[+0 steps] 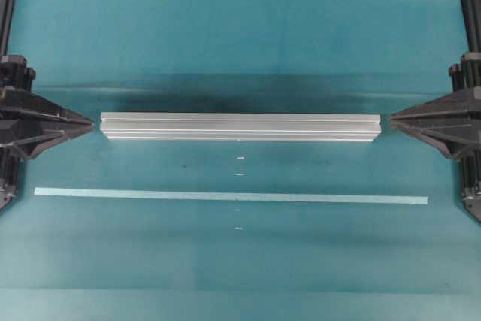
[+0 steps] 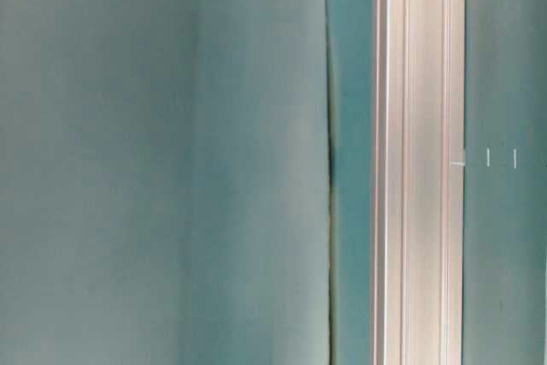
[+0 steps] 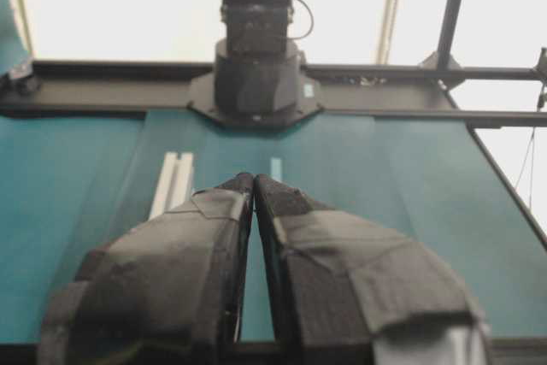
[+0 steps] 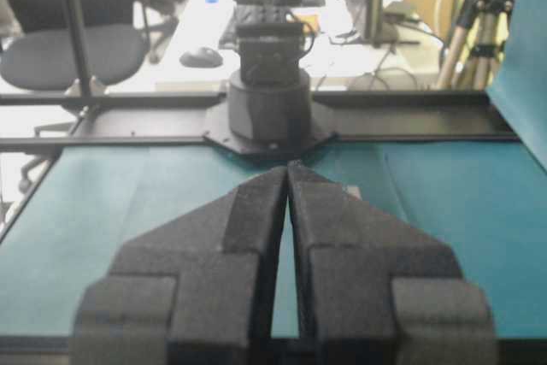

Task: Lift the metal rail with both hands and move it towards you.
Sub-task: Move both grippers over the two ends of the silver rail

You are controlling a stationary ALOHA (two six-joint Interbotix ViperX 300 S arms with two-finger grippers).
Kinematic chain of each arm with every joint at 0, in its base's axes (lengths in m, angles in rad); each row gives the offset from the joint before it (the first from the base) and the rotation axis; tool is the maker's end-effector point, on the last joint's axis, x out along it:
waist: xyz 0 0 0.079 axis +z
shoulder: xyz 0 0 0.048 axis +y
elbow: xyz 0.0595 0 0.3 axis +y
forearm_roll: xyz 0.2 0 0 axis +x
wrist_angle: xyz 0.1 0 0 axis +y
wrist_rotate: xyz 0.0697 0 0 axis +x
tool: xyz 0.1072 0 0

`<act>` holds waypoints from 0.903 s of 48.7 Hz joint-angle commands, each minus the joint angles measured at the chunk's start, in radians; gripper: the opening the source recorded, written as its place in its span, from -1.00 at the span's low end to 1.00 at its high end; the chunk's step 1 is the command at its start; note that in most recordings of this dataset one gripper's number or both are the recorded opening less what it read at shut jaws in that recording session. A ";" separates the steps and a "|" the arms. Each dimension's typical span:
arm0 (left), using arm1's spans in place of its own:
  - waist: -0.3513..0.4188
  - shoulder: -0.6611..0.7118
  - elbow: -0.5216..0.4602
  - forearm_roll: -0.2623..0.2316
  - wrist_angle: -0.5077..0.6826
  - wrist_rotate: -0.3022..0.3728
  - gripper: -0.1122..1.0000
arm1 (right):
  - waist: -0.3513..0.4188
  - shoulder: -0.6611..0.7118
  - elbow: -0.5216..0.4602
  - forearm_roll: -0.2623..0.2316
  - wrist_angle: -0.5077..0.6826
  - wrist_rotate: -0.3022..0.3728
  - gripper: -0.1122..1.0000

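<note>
Lying across mid-table above the tape (image 1: 231,196), rail (image 1: 239,126) with long axis running straight between left gripper (image 1: 90,127) and right gripper (image 1: 392,119), both slightly open, empty, just off either end, equally near.

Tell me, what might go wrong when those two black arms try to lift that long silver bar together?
1. The metal rail is long, with one gripper off each end; if the left gripper and right gripper rise unevenly, it could tilt and slip.
2. Both pairs of fingers are only slightly open, so they must open wider first or they could just push the rail.
3. The pale tape strip lies on the near side; a low carry might scrape it.
</note>
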 commanded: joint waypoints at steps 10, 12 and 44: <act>0.018 0.077 -0.153 0.015 0.236 -0.044 -0.87 | -0.037 0.040 -0.114 0.078 0.181 0.031 -0.84; 0.026 0.091 -0.181 0.015 0.296 -0.043 -0.88 | -0.044 0.051 -0.137 0.078 0.250 0.032 -0.84; 0.150 0.451 -0.617 0.025 1.058 0.086 -0.89 | -0.169 0.486 -0.575 0.067 1.108 0.017 -0.84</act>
